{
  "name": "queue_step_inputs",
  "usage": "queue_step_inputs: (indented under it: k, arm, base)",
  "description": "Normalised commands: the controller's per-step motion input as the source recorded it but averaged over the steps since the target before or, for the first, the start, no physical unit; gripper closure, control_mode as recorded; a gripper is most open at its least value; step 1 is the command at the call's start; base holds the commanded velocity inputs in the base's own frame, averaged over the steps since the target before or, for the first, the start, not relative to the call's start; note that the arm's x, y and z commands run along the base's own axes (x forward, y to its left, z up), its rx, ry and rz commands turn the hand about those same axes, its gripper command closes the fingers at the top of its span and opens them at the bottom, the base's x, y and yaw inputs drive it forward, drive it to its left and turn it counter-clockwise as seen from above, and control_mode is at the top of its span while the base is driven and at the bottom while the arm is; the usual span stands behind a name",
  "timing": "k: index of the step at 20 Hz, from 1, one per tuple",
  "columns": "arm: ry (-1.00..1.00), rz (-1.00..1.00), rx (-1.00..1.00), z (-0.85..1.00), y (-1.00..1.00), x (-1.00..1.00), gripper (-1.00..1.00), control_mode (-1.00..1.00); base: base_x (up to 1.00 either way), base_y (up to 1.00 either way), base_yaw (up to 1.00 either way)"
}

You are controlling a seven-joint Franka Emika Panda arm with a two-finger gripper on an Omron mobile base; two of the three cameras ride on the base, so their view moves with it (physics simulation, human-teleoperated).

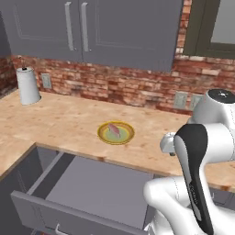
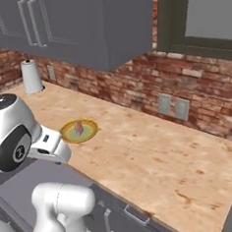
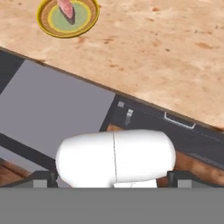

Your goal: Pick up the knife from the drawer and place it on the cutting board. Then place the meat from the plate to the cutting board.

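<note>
pink meat [image 1: 114,130] on yellow-rimmed plate [image 1: 103,137] (on counter), grey drawer [image 1: 92,188] pulled open

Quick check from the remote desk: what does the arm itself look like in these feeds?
The arm is glossy white with rounded, bulbous links, a black strip along one link, and a dark cap on its grey-ringed joint. In the hand view, the small dark grey fingers are blocky.

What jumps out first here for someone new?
The yellow-rimmed plate with a pink piece of meat on it, alone in the middle of the wooden counter. Below the counter edge, the grey drawer stands pulled open, its visible floor bare. A white paper towel roll stands at the far left by the brick wall.
</note>
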Motion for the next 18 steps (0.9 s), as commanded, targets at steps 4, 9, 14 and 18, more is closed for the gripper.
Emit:
queue_step_inputs:
  k: [4, 9, 14, 18]
  arm:
    - [0.0, 0.0, 0.0, 0.0, 0.0, 0.0, -1.0, 1.0]
    - [0.0, 0.0, 0.0, 0.0, 0.0, 0.0, -1.0, 1.0]
    - [0.0, 0.0, 0.0, 0.0, 0.0, 0.0, -1.0, 1.0]
    - [0.0, 0.0, 0.0, 0.0, 0.0, 0.0, -1.0, 1.0]
  base:
    - [0.66, 0.62, 0.36]
    - [0.78, 0.12, 0.55]
    - [0.82, -0.06, 0.45]
    - [0.93, -0.3, 0.1]
